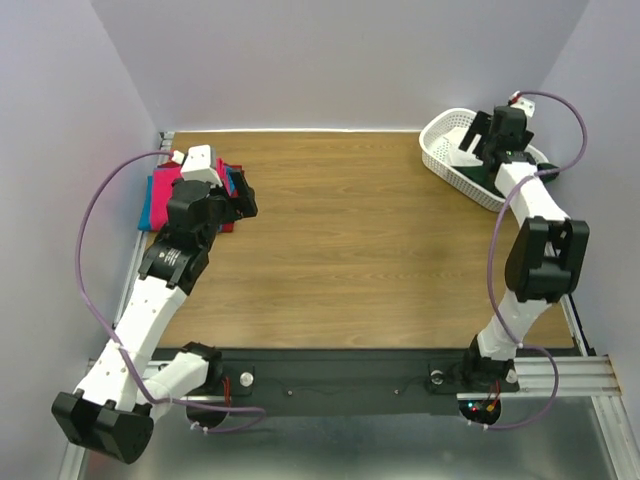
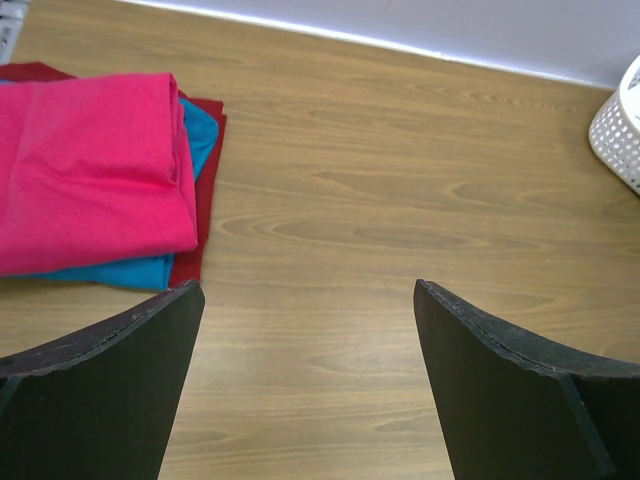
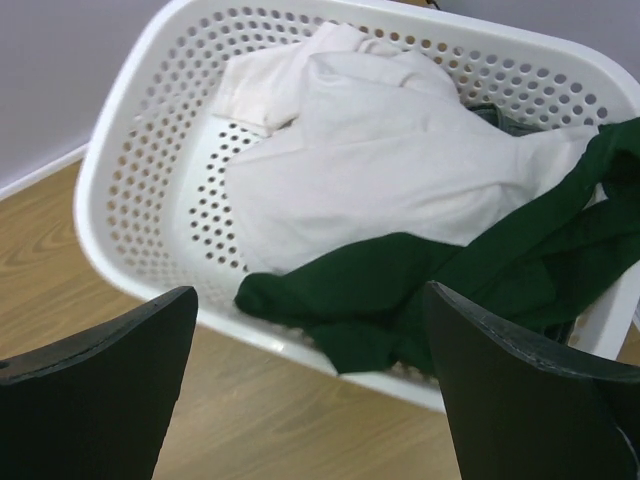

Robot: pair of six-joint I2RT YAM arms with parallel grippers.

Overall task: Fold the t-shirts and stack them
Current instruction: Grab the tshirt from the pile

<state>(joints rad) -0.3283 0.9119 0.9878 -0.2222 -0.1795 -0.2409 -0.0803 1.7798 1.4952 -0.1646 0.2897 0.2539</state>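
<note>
Three folded t-shirts lie stacked at the table's far left: magenta (image 2: 85,170) on top, blue (image 2: 200,135) under it, red (image 2: 208,200) at the bottom; the stack (image 1: 157,200) also shows in the top view. My left gripper (image 2: 310,340) hovers open just right of that stack, bare wood between its fingers. A white t-shirt and a dark green garment lie crumpled in the white basket (image 3: 130,200), one green sleeve (image 3: 360,300) draped over the near rim. Above the basket's near edge my right gripper (image 3: 310,345) stands open and empty; the top view shows it (image 1: 490,140) at the back right.
The basket (image 1: 445,165) sits at the table's back right corner, close to the right wall. Grey walls close in the table on the left, back and right. Purple cables loop off both arms. A black rail with the arm bases runs along the near edge.
</note>
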